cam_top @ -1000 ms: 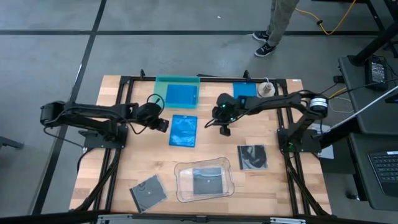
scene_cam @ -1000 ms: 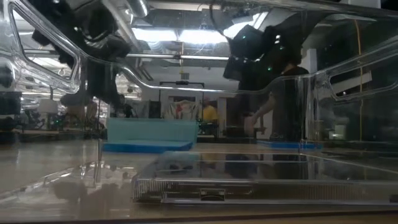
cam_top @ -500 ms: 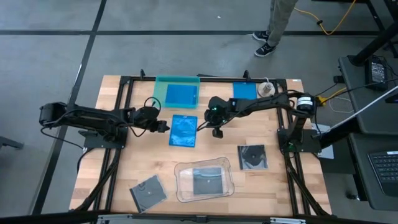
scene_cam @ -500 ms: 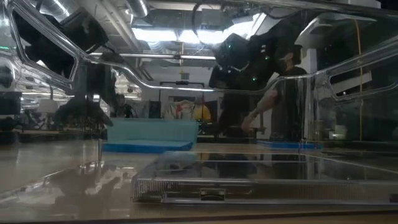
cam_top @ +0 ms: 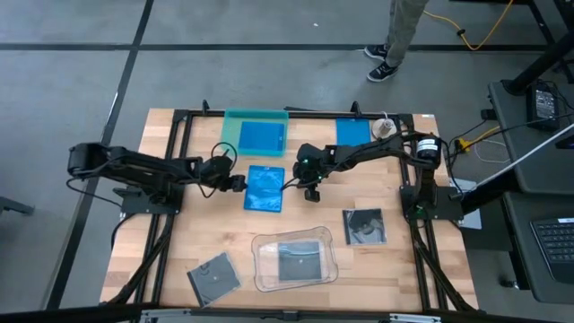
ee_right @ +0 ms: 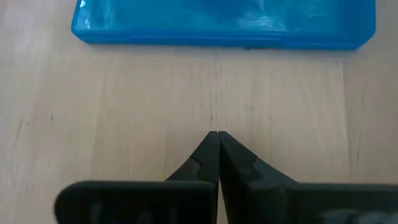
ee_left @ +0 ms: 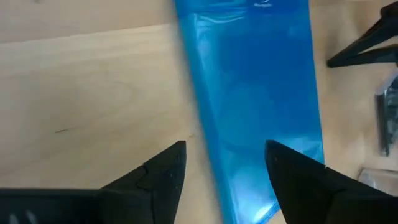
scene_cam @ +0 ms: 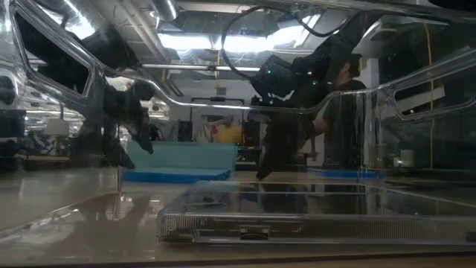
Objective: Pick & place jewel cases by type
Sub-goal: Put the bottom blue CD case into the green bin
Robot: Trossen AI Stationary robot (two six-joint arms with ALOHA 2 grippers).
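Note:
A solid blue jewel case [cam_top: 265,188] lies flat on the wooden table [cam_top: 170,242], near its middle. My left gripper [cam_top: 240,183] stands open at the case's left edge. In the left wrist view [ee_left: 225,152] one finger is over the bare wood and the other over the blue case [ee_left: 255,93]; I see no touch. My right gripper [cam_top: 312,191] is shut, low over the wood just right of the case, its tips [ee_right: 214,134] pointing at the case's right edge [ee_right: 224,38] across a strip of bare wood.
At the far edge a teal tray [cam_top: 230,131] holds a blue case [cam_top: 262,136], and another blue case [cam_top: 352,130] lies beside it. A dark case [cam_top: 365,226] lies at the right and one [cam_top: 213,276] near left. A clear tray [cam_top: 265,269] holds a third. A person stands beyond the far edge.
My left gripper has opened and sunk toward the blue case's left edge. My right gripper, still shut, has gone down and toward the table's left, closing in on the case's right edge. The case has stayed where it was.

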